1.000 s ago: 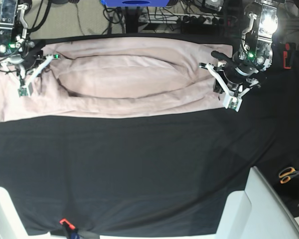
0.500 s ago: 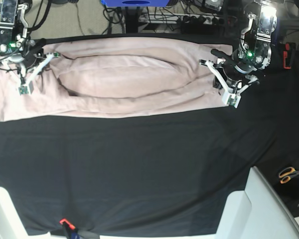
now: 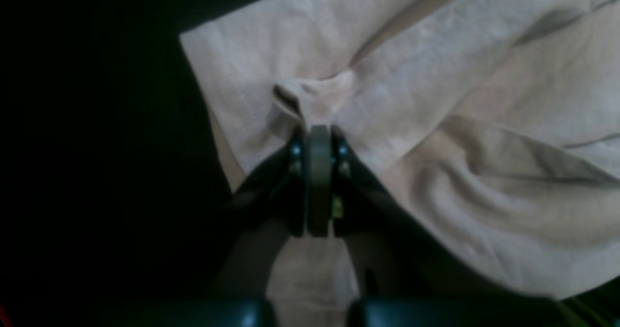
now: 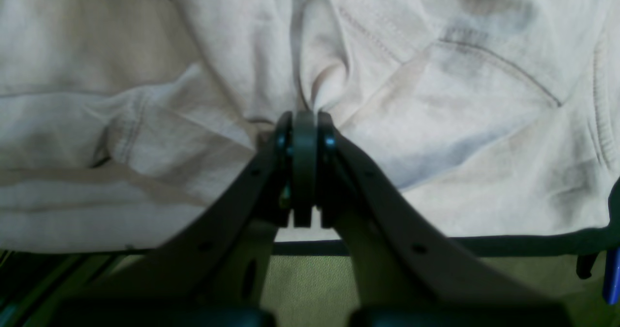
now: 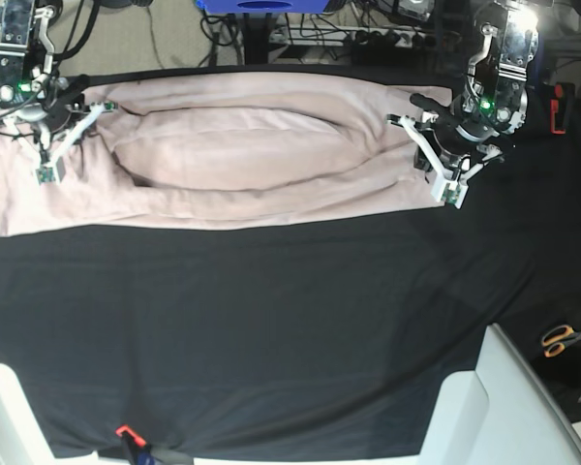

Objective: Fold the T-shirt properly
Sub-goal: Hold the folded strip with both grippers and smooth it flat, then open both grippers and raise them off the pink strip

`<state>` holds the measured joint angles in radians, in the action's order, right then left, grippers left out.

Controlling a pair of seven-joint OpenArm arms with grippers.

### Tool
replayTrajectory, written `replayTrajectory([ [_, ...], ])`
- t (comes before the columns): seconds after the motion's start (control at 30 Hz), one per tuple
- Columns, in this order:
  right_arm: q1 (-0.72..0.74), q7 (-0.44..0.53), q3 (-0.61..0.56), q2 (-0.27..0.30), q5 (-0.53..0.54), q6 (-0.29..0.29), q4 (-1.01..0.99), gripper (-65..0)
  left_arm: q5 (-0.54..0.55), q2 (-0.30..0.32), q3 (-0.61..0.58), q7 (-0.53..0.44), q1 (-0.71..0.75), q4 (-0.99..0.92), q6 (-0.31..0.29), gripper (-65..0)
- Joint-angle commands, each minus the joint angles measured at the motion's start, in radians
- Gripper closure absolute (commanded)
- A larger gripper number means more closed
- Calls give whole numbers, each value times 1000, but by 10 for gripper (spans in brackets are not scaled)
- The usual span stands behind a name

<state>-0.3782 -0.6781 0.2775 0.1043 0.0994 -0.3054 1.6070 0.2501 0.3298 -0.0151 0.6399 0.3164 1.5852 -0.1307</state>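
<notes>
So the T-shirt [image 5: 223, 155] is laid out sideways along the far edge of the bench [image 5: 271, 329], on the black cloth, w/ its long axis running left-right in the base view. It's already a long band w/ a loose hump of fabric bunched down the middle, so imo we're mid-fold, not at the start.

Both pincers are clamped fully closed, each w/ a pinch of shirt in it:
- left pincer [image 3: 317, 133] sits at the shirt's end on the base view's right, near a corner. Wrist cam shows a little peak of pink fabric squeezed btwn the jaws, black cloth just off to one side of the shirt edge.
- right pincer [image 4: 304, 118] is at the opposite end, the base view's left, where the stitched seams are (collar or sleeve, can't tell which). Fabric puckers right into the closed jaws.

The relation that matters: the shirt stretches out btwn the two pincers, one at each end of its long axis, and most of the free bench lies on the near side of the shirt. Neither arm is "nearer", they've got an end each. My guess is the next move is both pincers opening to let go of the shirt where it is.
</notes>
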Motion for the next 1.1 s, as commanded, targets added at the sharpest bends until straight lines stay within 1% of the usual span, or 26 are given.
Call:
replayTrajectory([
  [0.0, 2, 11, 4, 10, 3, 1, 11, -2, -2, 12, 4, -15, -1, 13, 1, 0],
  [0.07, 2, 11, 4, 10, 3, 1, 11, -2, -4, 12, 4, -15, 0, 13, 1, 0],
  [0.23, 2, 8, 4, 10, 3, 1, 11, -8, -107, 5, 4, -15, 2, 13, 1, 0],
  [0.33, 2, 7, 7, 5, 3, 1, 11, -9, -108, 7, 4, -12, 2, 13, 1, 0],
  [0.4, -6, 5, 39, 2, 3, 1, 14, -9, -116, 7, 4, -10, 2, 13, 1, 0],
  [0.47, -11, 5, 67, -18, 3, 1, 19, -12, -111, 10, 4, -9, 3, 13, 1, 0],
  [0.53, -12, -4, 90, -22, 3, -2, 26, -60, -110, 12, 4, -9, 3, 14, 1, 0],
  [0.63, -14, -48, 104, -27, 3, -5, 48, -191, -110, 12, 4, -9, 5, 19, 1, 0],
  [0.67, -17, -55, 104, -27, 3, -5, 60, -218, -110, 12, 4, -9, 10, 19, 1, 0],
  [0.7, -26, -52, 104, -27, 6, -5, 72, -245, -110, 12, 5, -9, 11, 20, 1, -13],
  [0.8, -35, -56, 102, -30, 4, -5, 120, -290, -110, 12, 14, -9, 10, 22, 1, -135],
  [0.9, -35, -56, 108, -30, 3, -5, 138, -353, -110, 12, 17, -9, 10, 57, 1, -263],
  [0.97, -35, -45, 165, -31, 4, 1, 148, -393, -108, 18, 54, -9, 28, 111, 1, -374],
  [1.0, -32, -28, 217, -42, 9, 1, 151, -398, -108, 16, 88, -9, 43, 146, 1, -423],
  [1.07, -23, 36, 326, -96, 9, 1, 154, -396, -105, 10, 155, -9, 66, 226, 1, -507],
])
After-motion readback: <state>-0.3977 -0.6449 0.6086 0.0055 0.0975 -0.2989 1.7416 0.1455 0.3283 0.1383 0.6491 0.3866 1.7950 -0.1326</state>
